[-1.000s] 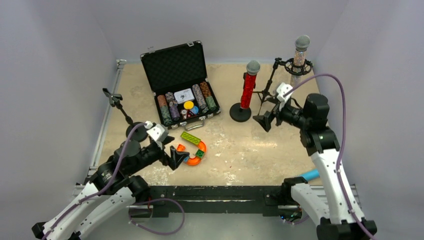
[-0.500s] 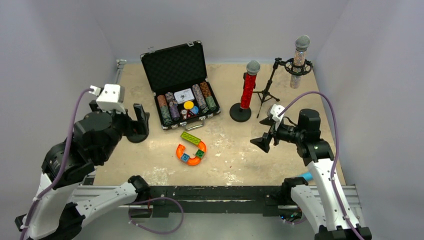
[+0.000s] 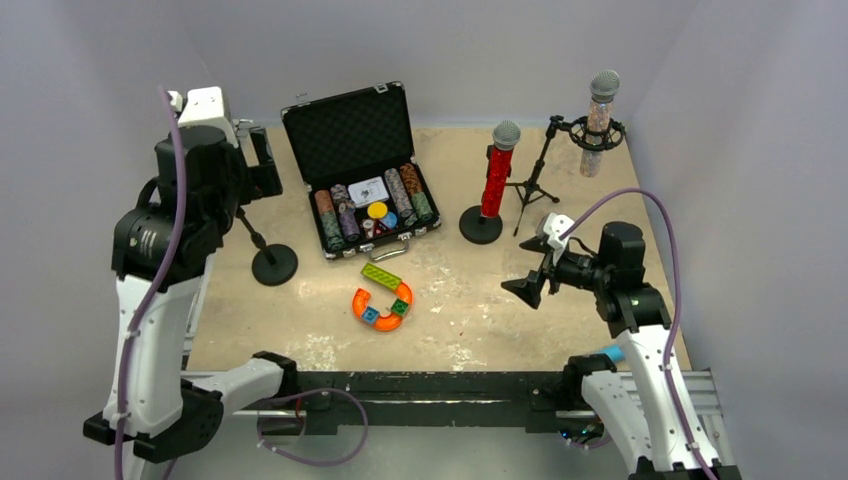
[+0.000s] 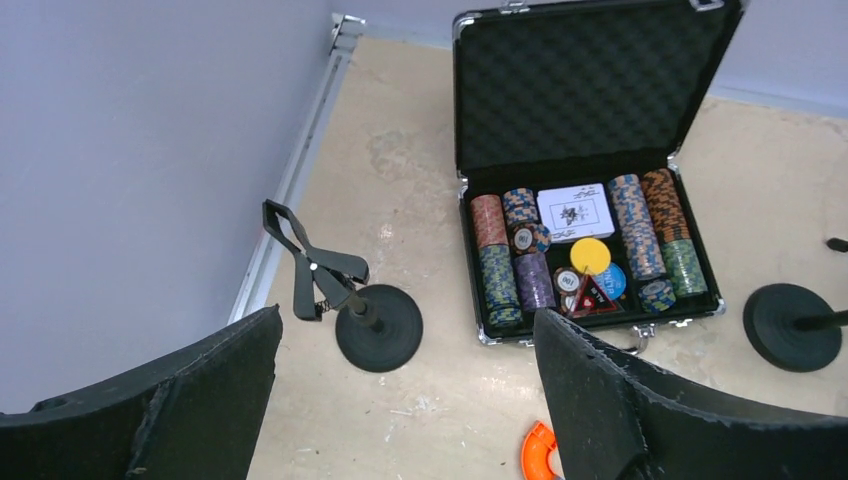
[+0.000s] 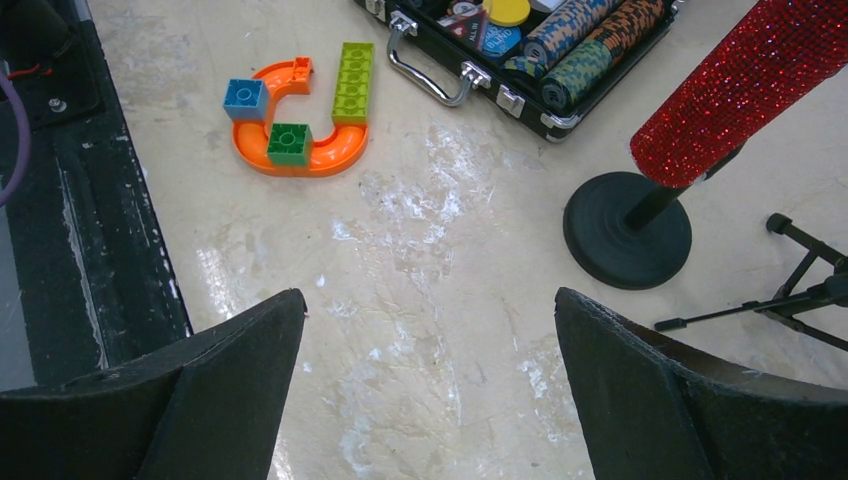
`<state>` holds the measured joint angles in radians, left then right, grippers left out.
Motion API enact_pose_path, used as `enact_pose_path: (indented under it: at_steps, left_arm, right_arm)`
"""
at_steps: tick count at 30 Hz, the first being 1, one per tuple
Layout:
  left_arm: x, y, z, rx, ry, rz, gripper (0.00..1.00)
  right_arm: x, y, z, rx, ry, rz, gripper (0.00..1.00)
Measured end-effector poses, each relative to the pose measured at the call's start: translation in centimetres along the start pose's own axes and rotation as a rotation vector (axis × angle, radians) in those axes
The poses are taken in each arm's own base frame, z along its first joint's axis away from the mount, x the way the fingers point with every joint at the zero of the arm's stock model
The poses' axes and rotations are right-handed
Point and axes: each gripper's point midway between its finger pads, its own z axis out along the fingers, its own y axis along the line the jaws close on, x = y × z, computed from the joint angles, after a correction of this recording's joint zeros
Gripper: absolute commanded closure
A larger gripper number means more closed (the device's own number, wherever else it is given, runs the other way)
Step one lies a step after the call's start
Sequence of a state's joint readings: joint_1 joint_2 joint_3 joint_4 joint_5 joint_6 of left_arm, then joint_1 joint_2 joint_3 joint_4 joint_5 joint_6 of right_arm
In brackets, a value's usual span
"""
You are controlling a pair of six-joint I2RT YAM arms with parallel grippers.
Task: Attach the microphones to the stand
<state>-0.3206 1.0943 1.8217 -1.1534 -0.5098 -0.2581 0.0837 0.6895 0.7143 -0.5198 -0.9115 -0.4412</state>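
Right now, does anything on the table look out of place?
The blue microphone lies at the near edge, partly hidden by the right arm, in no holder. The stand on the left has an empty clip. Nothing looks spilled or broken.

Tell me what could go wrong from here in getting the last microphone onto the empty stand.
The light-blue microphone lies by the right arm's base, far from the empty stand: a long carry or handover could drop it. That stand's clip tilts on a round base, so pushing may tip it. The right gripper, near the red microphone, could knock it.
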Motion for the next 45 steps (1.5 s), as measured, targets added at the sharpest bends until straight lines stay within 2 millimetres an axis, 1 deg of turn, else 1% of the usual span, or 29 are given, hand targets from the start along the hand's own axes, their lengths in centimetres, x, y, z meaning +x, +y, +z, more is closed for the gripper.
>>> enact_pose_path:
  at_steps: [3, 5, 7, 9, 11, 14, 16, 19, 25, 30, 33, 35, 37, 39, 41, 42, 45]
  left_arm:
    - [0.6, 0.1, 2.0, -0.036, 0.048, -0.022, 0.01]
    - [1.1, 0.2, 3.0, -0.059, 0.069, -0.039, 0.03]
    - [1.5, 0.9, 3.6, -0.097, 0.085, -0.056, 0.03]
    - [1.6, 2.0, 4.0, -0.154, 0.089, -0.084, 0.04]
    - [1.7, 3.0, 4.6, -0.204, 0.093, -0.110, 0.07]
    - [2.4, 4.1, 5.5, -0.255, 0.108, -0.135, 0.18]
    - [2.9, 4.8, 6.2, -0.290, 0.123, -0.150, 0.21]
    - [3.5, 5.9, 7.4, -0.337, 0.143, -0.169, 0.29]
    - [5.0, 7.9, 10.0, -0.414, 0.188, -0.211, 0.42]
    - [5.8, 8.2, 11.8, -0.423, 0.218, -0.234, 0.47]
    - [6.5, 8.3, 12.5, -0.424, 0.233, -0.246, 0.53]
    - [7.3, 8.4, 12.8, -0.425, 0.250, -0.249, 0.58]
    - [8.0, 8.5, 13.1, -0.426, 0.266, -0.254, 0.66]
    - [8.2, 8.5, 13.4, -0.426, 0.266, -0.268, 0.78]
    - [8.2, 8.6, 13.4, -0.423, 0.263, -0.274, 0.93]
    - [8.1, 8.6, 13.4, -0.420, 0.261, -0.275, 0.99]
    - [8.0, 8.5, 13.3, -0.410, 0.260, -0.269, 1.00]
  right_arm:
    - [0.0, 0.1, -0.1, 0.001, -0.003, -0.005, 0.02]
    - [0.0, 0.2, -0.1, 0.002, -0.003, -0.008, 0.02]
    - [-0.1, 0.2, -0.2, 0.002, -0.005, -0.012, 0.02]
    - [-0.1, 0.2, -0.2, 0.002, -0.005, -0.012, 0.02]
    - [-0.1, 0.2, -0.2, 0.002, -0.004, -0.011, 0.02]
    - [0.0, 0.2, -0.2, 0.002, -0.004, -0.010, 0.02]
    - [0.0, 0.2, -0.2, 0.002, -0.003, -0.010, 0.02]
    - [0.0, 0.2, -0.2, 0.002, -0.003, -0.010, 0.02]
    - [0.0, 0.2, -0.2, 0.002, -0.003, -0.010, 0.02]
    - [0.0, 0.1, -0.2, 0.005, -0.003, -0.009, 0.02]
    - [0.0, 0.0, -0.3, 0.010, -0.002, -0.007, 0.02]
    - [0.0, -0.1, -0.3, 0.014, -0.002, -0.006, 0.02]
    - [0.0, -0.1, -0.3, 0.014, -0.002, -0.005, 0.03]
    - [0.1, -0.1, -0.3, 0.014, -0.002, -0.005, 0.02]
    - [0.1, -0.1, -0.3, 0.015, -0.001, -0.004, 0.02]
    - [0.1, -0.1, -0.4, 0.016, -0.001, -0.004, 0.02]
    - [0.1, -0.3, -0.4, 0.023, -0.001, -0.002, 0.02]
